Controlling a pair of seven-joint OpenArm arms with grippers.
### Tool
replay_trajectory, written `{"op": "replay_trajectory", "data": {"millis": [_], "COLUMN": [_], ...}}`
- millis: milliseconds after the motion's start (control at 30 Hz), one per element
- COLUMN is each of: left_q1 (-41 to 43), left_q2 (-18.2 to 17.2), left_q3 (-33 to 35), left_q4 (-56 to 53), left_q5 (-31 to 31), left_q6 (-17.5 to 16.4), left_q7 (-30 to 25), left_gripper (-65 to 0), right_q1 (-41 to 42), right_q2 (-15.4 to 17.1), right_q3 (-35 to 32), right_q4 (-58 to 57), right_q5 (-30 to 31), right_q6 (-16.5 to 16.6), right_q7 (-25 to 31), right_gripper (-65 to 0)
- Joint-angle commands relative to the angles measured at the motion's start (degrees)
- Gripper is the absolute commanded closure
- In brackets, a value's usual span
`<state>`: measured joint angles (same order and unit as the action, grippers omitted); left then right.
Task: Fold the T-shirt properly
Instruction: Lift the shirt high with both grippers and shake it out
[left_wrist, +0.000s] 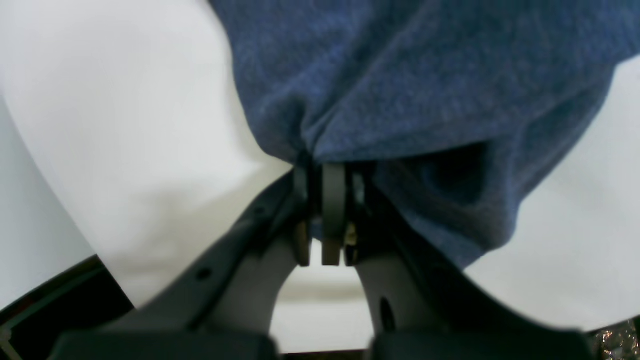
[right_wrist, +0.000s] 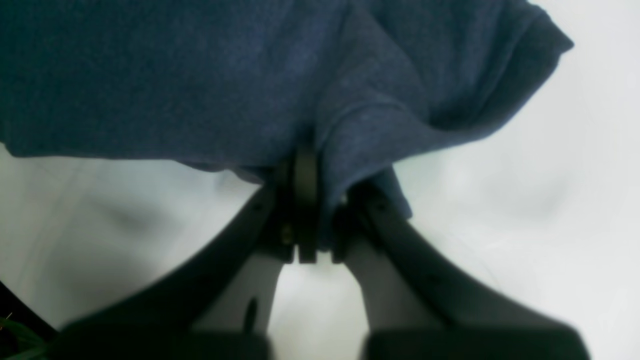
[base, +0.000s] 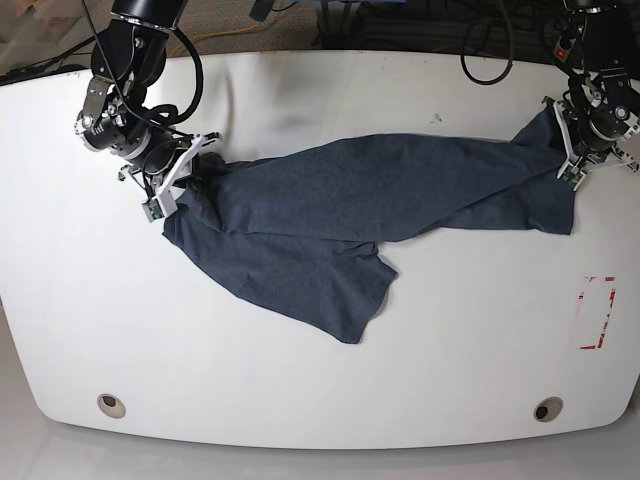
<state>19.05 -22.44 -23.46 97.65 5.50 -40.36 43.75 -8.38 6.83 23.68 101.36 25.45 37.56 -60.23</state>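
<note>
Both pincers, left gripper (left_wrist: 327, 210) and right gripper (right_wrist: 305, 210), pinch the dark navy heathered cotton T-shirt (base: 330, 215) stretched between them; spreading step; next, judged: lay it flat

No text, brand, number or sign can be read in any view. A red-and-white rectangular outline (base: 597, 312) marks the desk (base: 300, 400) near its right edge, but it carries no legible characters.
</note>
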Motion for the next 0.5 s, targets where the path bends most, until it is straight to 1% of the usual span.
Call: {"op": "replay_trajectory", "data": {"millis": [0,133,300,467], "left_q1": [-0.2,-0.2,-0.9,-5.1], "left_q2": [-1.1,-0.8,-0.7,-0.7], "left_q3": [-1.0,-4.2,-4.5,-5.2], "left_q4": [1.6,6.7,11.8,12.8], "left_q5": [0.0,0.0,0.0,0.0], "left_q6": [0.4,0.4,0.4,0.4], "left_q7": [-0.5,-0.5,-0.5,-0.4], "left_gripper": [0.0,0.0,0.0,0.0], "right_q1": [0.4,0.1,0.7,5.4], "right_q2": [0.5,0.5,0.9,3.4], "right_q3": [0.2,0.2,0.1,0.0], "right_q4": [2.3,7.1,10.8,10.5], "right_q5": [0.8,0.7,0.4,0.4], "right_q6": [0.3,0.2,0.2,0.2], "right_q7": [1.2,1.0,1.0,1.0], "right_gripper": [0.0,0.0,0.0,0.0]}}
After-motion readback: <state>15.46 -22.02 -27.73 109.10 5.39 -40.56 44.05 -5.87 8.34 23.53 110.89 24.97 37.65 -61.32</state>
